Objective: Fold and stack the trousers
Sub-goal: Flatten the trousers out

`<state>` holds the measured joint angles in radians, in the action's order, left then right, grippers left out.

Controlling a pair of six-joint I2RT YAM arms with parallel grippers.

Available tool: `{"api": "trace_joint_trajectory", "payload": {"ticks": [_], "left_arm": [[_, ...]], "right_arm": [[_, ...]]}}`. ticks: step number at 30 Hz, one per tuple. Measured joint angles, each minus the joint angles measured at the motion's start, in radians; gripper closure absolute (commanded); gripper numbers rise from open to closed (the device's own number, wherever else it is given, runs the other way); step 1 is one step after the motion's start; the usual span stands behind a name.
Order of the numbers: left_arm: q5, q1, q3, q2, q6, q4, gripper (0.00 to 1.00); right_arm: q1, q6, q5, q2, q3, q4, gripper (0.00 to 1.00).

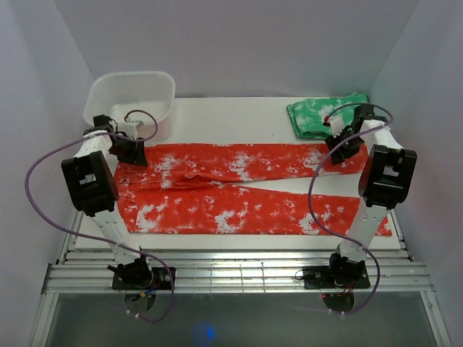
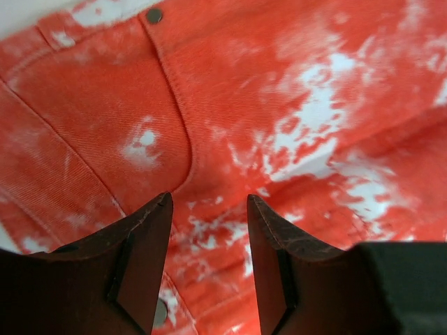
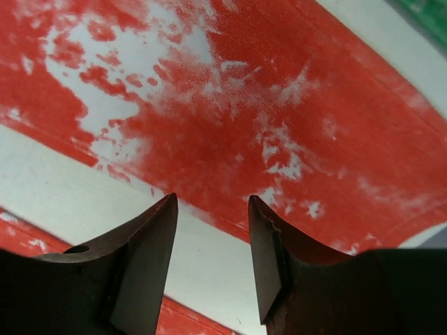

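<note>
The red-orange trousers [image 1: 217, 210] with white blotches lie flat across the white table, waist to the left and both legs running right. My left gripper [image 1: 134, 150] hovers over the far corner of the waist. In the left wrist view it [image 2: 209, 202] stands open just above the pocket seam of the trousers [image 2: 279, 105], with nothing between its fingers. My right gripper [image 1: 340, 147] is above the end of the far leg. In the right wrist view it [image 3: 211, 202] is open over that leg's [image 3: 279, 105] near edge and the bare strip of table [image 3: 63, 181] between the legs.
A folded green cloth [image 1: 325, 116] with white blotches lies at the back right, close behind the right gripper. A white basket [image 1: 130, 97] stands at the back left, behind the left gripper. The table's front edge [image 1: 239, 242] runs just below the near leg.
</note>
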<state>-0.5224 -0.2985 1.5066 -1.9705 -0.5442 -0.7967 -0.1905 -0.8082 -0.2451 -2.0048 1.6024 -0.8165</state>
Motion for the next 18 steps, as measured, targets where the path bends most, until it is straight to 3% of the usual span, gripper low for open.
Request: {"api": "trace_joint_trajectory", "payload": {"ticks": [6,13,15,18], "left_arm": [[0.041,-0.001,-0.039,-0.046,0.028,0.047,0.53],[0.106,-0.002,-0.255,0.087,-0.077,0.094,0.63],[0.123,-0.008,-0.293,0.121,-0.109,0.063,0.62],[0.134,-0.017,-0.299,0.140,-0.160,-0.006,0.51]], "right_arm": [[0.000,0.016,0.093,-0.024,-0.130,0.087,0.61],[-0.031,-0.100,0.146,0.157,-0.392,0.092,0.79],[-0.040,-0.143,0.154,0.189,-0.429,0.061,0.80],[-0.049,-0.204,0.159,0.222,-0.441,-0.004,0.76]]}}
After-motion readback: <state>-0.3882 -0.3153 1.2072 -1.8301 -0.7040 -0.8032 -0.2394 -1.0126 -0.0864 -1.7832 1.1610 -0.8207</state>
